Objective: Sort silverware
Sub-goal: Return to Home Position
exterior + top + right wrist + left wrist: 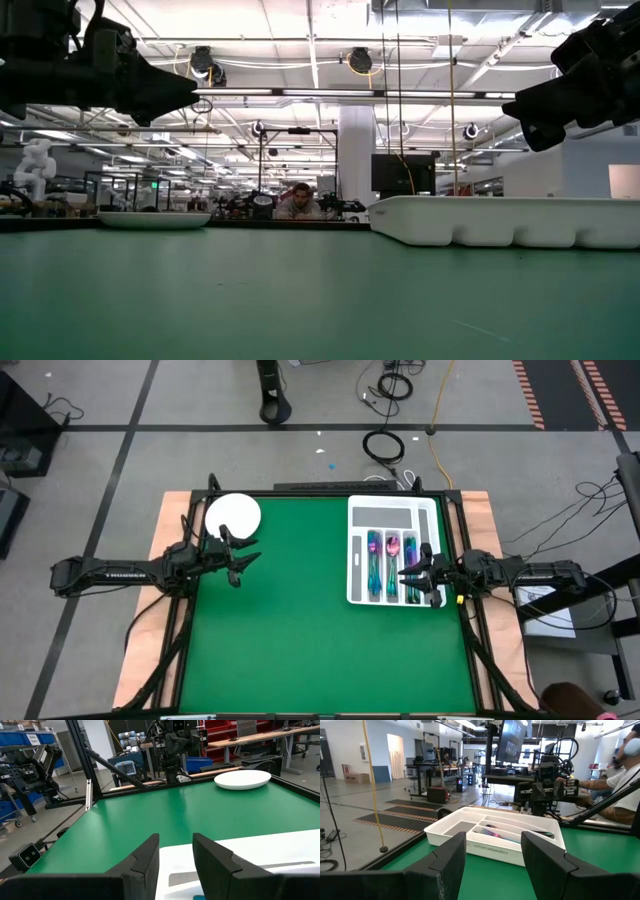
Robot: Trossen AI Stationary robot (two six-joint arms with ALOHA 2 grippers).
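The white tray (395,518) is carrying a printed label (492,851) on its side wall reading "CUTLERY ORGANIZER", followed by a mark too small to read. The left arm (110,572) is showing white lettering along its side that looks like "TROSSEN".

There is 1 tray, 1 round white plate (233,513) and 2 arms. The silverware (392,560) is lying inside the tray, filling 3 of its long slots side by side with pink, purple, blue and teal pieces. The pieces are overlapping, so their number cannot be counted. The tray is sitting at the right side of the green table (300,640), and the plate is sitting near the table's left edge, well apart from the tray.

The left gripper (246,560) is hovering just beside the plate, its fingers about half open and holding nothing. The right gripper (408,574) is hanging above the tray's right-hand slots, its fingers parted more narrowly, also empty.
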